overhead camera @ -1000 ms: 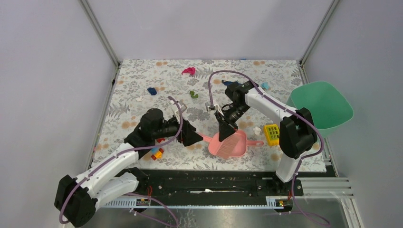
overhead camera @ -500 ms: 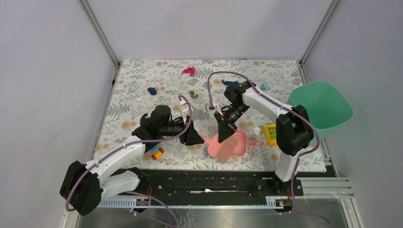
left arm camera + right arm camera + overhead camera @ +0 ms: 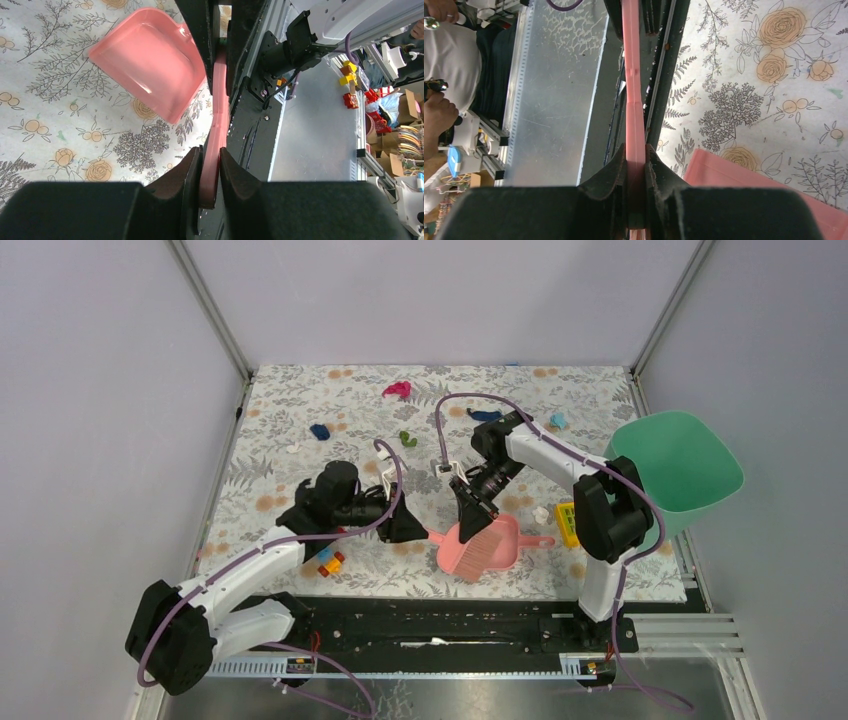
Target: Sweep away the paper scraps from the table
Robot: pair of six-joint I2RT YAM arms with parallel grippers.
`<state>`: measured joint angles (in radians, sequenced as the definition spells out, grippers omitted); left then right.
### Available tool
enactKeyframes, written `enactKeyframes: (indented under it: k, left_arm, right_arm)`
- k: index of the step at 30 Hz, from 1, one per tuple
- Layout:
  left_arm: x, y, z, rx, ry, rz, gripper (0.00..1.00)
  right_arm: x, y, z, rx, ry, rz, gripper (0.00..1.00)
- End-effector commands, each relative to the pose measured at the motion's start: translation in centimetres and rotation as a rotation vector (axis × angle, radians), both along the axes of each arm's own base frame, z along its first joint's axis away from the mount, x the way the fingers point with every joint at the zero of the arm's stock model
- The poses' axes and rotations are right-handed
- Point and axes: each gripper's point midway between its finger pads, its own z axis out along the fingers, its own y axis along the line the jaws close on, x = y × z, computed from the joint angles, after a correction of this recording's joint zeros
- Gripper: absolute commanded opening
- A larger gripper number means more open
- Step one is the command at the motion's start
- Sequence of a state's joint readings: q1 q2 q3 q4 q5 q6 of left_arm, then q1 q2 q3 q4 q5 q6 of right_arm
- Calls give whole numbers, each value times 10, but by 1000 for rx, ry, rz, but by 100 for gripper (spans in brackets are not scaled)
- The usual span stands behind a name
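We have our left jaws around the pink brush (image 3: 150, 60) handle, our right jaws gripping the pink brush (image 3: 633, 100).

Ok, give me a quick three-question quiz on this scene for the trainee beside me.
1. True or false: the left end effector is shut on the pink dustpan handle.
2. The magenta paper scrap lies: A in the dustpan, B on the table near its far edge, C in the green bin.
3. What does the right end effector grip?
Key: 1 false; 2 B; 3 the pink brush handle.
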<state>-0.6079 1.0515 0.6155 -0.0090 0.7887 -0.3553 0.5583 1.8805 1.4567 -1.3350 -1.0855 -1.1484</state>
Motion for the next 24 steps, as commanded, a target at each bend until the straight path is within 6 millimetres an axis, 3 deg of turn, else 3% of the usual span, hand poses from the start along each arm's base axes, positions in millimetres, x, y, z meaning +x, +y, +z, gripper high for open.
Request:
enactKeyframes:
  k: [1,5,8,13,17,21,22,24]
  left_arm:
    - [7,-7,25,-56,-104,-11,25]
    - [13,-4,24,-45,-130,29,36]
    - [12,-4,22,-38,-120,18,36]
    - [7,-7,19,-41,-94,-17,21]
    - [6,-6,20,-44,-94,-18,0]
    - [8,-6,20,-42,-79,8,0]
    - [12,-5,20,-36,-67,41,0]
    - [19,-1,20,-19,-45,116,0]
  right_arm:
    - [-1,5,9,16,34,-5,0]
    - [-2,4,10,17,46,3,0]
    - [-3,4,10,15,51,4,0]
    - [-3,4,11,18,52,3,0]
    - [-2,4,11,18,49,4,0]
    - [6,7,8,-24,42,-48,35]
    - [12,8,5,-48,10,-78,44]
    - [33,4,-5,-131,-118,-161,54]
